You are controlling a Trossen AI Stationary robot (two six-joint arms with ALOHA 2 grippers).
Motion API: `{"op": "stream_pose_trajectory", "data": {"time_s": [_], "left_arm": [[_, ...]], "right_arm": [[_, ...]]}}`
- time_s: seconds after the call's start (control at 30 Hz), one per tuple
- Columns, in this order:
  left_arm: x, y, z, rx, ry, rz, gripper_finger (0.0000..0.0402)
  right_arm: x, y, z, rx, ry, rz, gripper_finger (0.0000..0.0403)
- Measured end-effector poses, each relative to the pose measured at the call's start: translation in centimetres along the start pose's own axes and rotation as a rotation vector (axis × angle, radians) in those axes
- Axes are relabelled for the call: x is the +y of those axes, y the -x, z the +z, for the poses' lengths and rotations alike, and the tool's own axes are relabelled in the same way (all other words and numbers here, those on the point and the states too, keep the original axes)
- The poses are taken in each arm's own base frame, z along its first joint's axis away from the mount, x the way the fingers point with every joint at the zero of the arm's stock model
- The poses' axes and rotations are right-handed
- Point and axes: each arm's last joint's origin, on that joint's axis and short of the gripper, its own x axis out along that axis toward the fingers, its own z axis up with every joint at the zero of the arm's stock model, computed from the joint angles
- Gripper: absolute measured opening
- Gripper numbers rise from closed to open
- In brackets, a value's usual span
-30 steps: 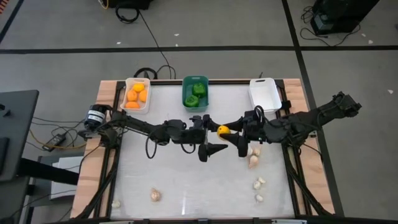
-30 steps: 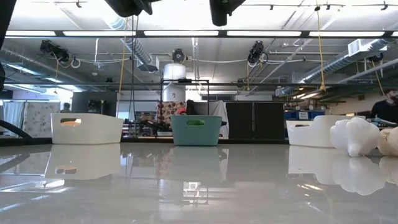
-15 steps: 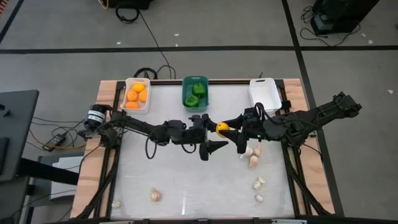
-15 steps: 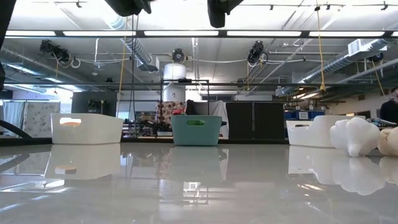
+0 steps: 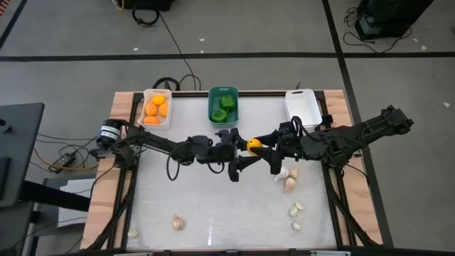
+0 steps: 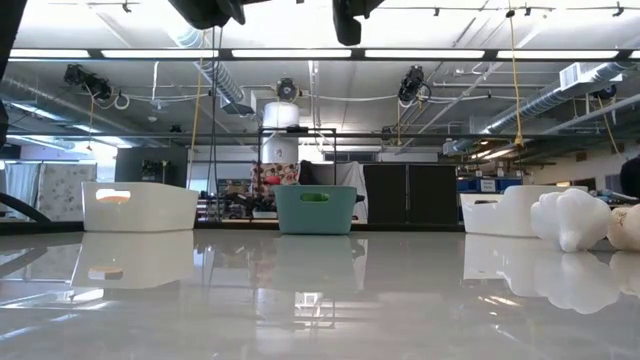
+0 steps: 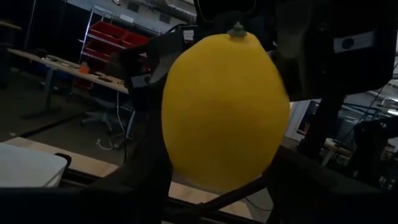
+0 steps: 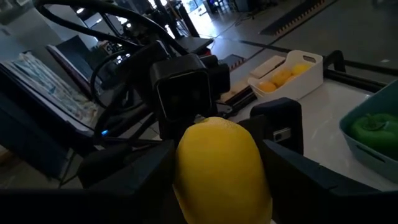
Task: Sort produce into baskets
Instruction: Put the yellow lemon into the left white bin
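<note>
Mid-table, up off the surface, I've got the lemon point(image 5: 254, 147) clamped in my right gripper point(image 8: 221, 186), one finger on each long side. My left gripper point(image 5: 243, 151) is right up against it from 9 o'clock, nose to nose with the right. Honestly can't tell from here whether the left has a hold on it or not.

Handling thoughts: I'd guess it's light and firm, probably a hard plastic fake, with a smooth waxy skin that could squirt out of a pinch. It's egg-shaped, so grabbing near the tips seems a bad idea. I'd take it across the fat middle, on the sides the right isn't covering, and only let go once the other grip is square.

Orange basket point(image 5: 146, 107) sits at 10 o'clock from the lemon, teal basket point(image 5: 212, 107) at 11, garlic point(image 5: 290, 185) at 4.
</note>
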Motion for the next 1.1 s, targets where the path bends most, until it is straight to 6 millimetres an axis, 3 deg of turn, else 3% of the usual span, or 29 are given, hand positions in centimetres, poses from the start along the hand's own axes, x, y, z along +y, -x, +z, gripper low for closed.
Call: {"op": "stream_pose_trajectory", "data": {"time_s": [0.33,1.1], "left_arm": [[0.18,-0.03,0.08,-0.003,0.0,0.0,0.0216],[0.13,-0.03,0.21,-0.016,0.028,-0.007,0.0214]], "right_arm": [[-0.03,0.0,0.03,-0.01,-0.008,-0.011,0.0242],[0.01,-0.02,0.08,-0.017,-0.035,-0.009,0.0242]]}}
